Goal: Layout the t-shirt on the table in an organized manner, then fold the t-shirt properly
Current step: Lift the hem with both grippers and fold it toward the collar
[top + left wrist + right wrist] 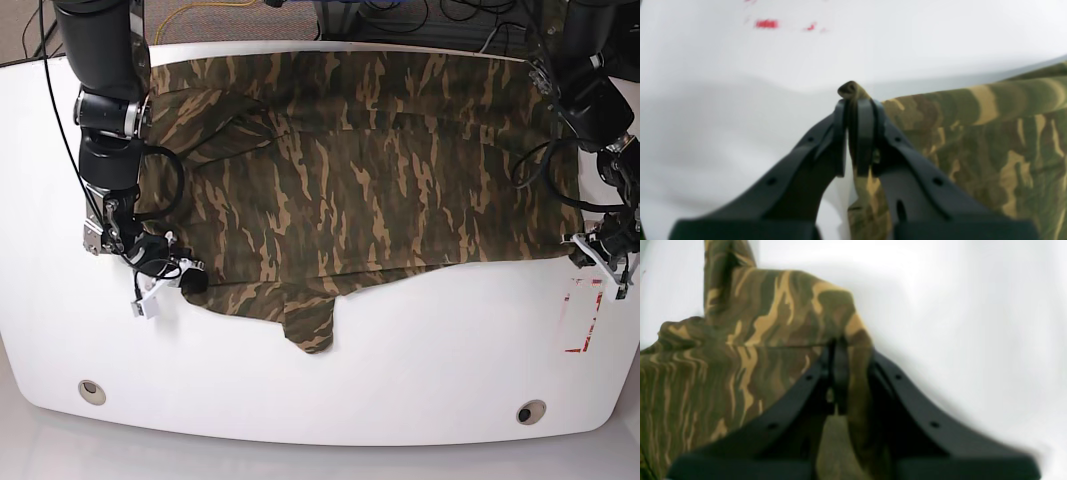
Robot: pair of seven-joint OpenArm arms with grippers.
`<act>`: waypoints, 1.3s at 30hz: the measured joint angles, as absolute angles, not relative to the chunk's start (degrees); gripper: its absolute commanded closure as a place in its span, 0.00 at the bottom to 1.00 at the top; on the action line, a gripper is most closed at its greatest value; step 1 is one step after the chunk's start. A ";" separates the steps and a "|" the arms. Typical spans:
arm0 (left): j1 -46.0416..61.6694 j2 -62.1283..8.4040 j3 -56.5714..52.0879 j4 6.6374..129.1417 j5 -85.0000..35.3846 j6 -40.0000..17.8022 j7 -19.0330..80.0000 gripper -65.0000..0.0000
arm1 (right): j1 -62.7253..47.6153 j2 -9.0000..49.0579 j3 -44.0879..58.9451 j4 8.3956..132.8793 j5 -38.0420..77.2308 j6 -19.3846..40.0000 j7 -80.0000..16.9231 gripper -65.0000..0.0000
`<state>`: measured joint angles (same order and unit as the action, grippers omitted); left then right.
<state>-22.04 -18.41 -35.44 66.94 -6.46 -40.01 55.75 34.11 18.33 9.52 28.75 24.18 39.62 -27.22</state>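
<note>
Meanwhile, the shirt was spread across the tabletop, its near corners pinched by the closed left claw and right claw.

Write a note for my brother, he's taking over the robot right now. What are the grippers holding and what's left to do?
Left gripper: shut on the edge of the t-shirt.
Right gripper: shut on the opposite edge of the t-shirt.
T-shirt: spread out wide on the table, mostly flat, with one flap sticking out toward the near side.
Done: the t-shirt is nearly laid out.
Left: smooth it flat, release it, then do every fold.
</note>
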 measured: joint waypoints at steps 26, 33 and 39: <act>-25.21 -18.59 -35.57 66.98 -6.44 -39.99 56.03 0.97 | 31.70 18.39 9.52 33.19 24.23 39.62 -28.75 0.93; -25.06 -18.57 -35.57 66.98 -6.46 -39.99 55.99 0.97 | 29.52 18.39 9.52 42.59 24.16 39.44 -34.70 0.93; -24.62 -18.52 -35.62 66.98 -6.39 -39.97 56.07 0.97 | 27.44 18.24 9.50 51.53 24.38 39.68 -38.28 0.93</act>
